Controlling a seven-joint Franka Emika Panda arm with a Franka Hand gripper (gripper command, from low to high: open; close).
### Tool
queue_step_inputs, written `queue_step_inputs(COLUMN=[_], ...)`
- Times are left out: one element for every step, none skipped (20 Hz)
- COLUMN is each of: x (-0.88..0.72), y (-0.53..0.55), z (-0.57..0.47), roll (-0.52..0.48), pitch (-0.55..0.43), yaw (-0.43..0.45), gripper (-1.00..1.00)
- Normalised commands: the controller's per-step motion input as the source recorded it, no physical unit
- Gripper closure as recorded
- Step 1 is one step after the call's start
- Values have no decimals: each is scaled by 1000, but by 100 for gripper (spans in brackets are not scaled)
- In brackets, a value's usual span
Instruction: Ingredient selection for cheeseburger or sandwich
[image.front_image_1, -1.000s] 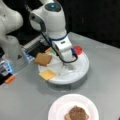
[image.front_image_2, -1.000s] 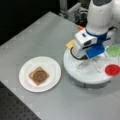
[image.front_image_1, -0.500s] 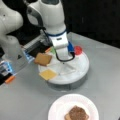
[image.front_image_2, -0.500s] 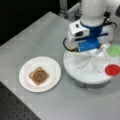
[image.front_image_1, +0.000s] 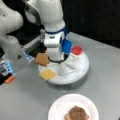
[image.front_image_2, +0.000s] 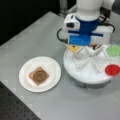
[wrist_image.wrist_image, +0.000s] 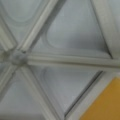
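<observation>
We read this as the selecting step, partway through; on the paper plate (image.front_image_1: 57, 110) near a front view's bottom sits a toast square (image.front_image_2: 38, 76) with the dark patty (image.front_image_1: 77, 113) on top of it, so the stack has a base and a filling, while the other pieces lie in the sectioned tray (image.front_image_1: 83, 67).

The jaws (image.front_image_1: 59, 61) hang low over the tray's middle, close to its dividers; the arm's body hides the fingertips in both front views, and the wrist view shows only ribs, bare compartments and a yellow corner, so we cannot tell whether they are open or closed, nor whether they hold anything.

The nearest pieces are the yellow cheese square (image.front_image_1: 48, 74) and the second toast square (image.front_image_1: 41, 59), both at the tray's rim on a front view's left and overhanging it slightly; the red disc (image.front_image_1: 76, 50) rests at the far rim, and the green leaf (image.front_image_2: 113, 49) at a front view's right edge.

We judge that any pick here calls for a clean lift out of one compartment, clear of the raised ribs, since the pieces are thin and flat.

The tabletop (image.front_image_2: 37, 37) between tray and plate lies open; the tray's rim and the bulky arm base (image.front_image_1: 12, 50) at a front view's left are the tight spots.
</observation>
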Motion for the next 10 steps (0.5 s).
queue_step_inputs(x=[197, 163, 140, 110, 90, 63, 47, 24, -3, -32], y=[-297, -311, -307, -311, -288, -305, -271, -287, -300, -325], z=[216, 223, 223, 229, 225, 224, 210, 204, 194, 187], roll=[19, 45, 47, 58, 55, 91, 93, 89, 89, 102], pitch=[113, 140, 151, 165, 170, 199, 205, 210, 198, 187], yaw=[-472, -461, -404, -388, -317, -375, -343, -337, -335, -321], gripper=[-100, -100, -100, -100, -100, -100, -100, -100, -100, -100])
